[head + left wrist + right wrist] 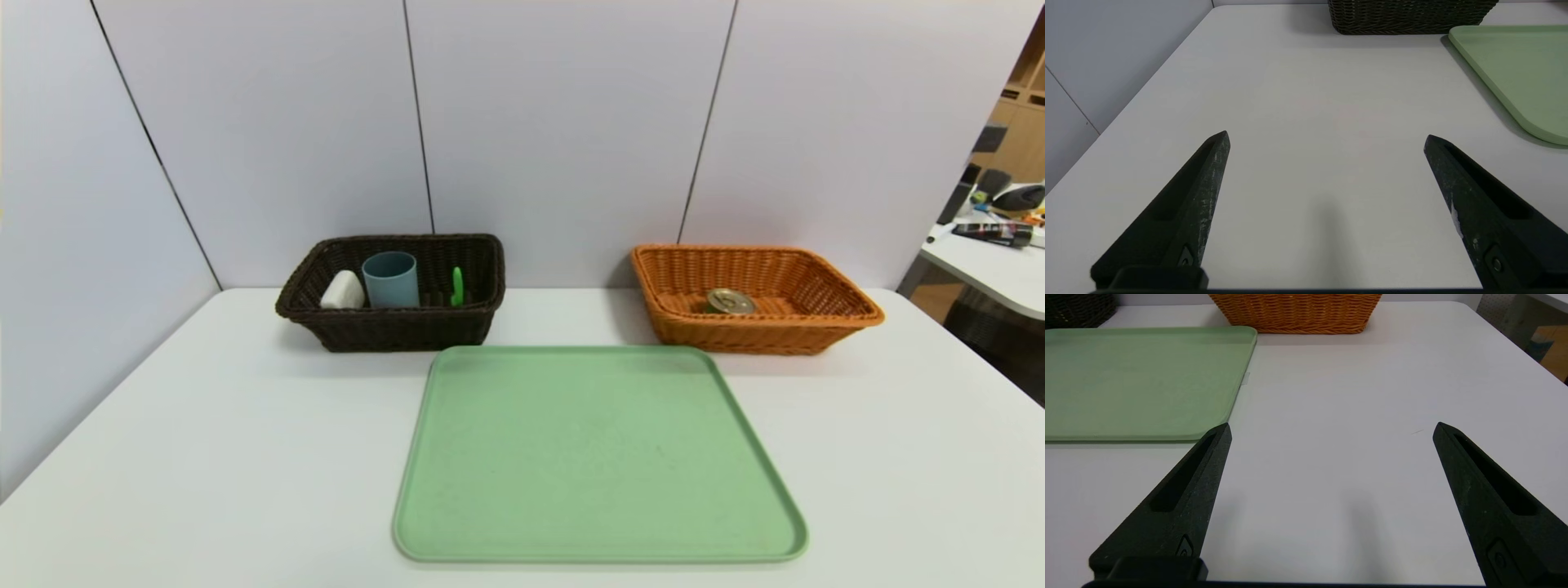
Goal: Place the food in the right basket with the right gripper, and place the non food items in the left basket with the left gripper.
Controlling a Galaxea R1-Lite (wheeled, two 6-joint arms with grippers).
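Clock: 12 o'clock points straight away from the robot.
Green tray [588, 457]: bare, mid-worktop [204, 474]; nothing left on it to sort.
Dark basket [400, 331]: at 11 o'clock from the tray, holding a white item [343, 291], a blue-grey cup [392, 280] and a bright green item [457, 286].
Orange basket [759, 335]: at 1 o'clock from the tray, with a food can [729, 301] inside.
Progress: sorting looks complete, non-food in the dark basket, food in the orange one; no further pick seems called for.
Left gripper [1327, 135]: over the worktop on the tray's 8 o'clock side, jaws wide and holding nothing; the dark basket with its goods lies well apart, near 1 o'clock from them.
Right gripper [1333, 424]: over the worktop on the tray's 4 o'clock side, jaws wide with nothing between; the orange basket with the can lies well apart, near 12 o'clock.
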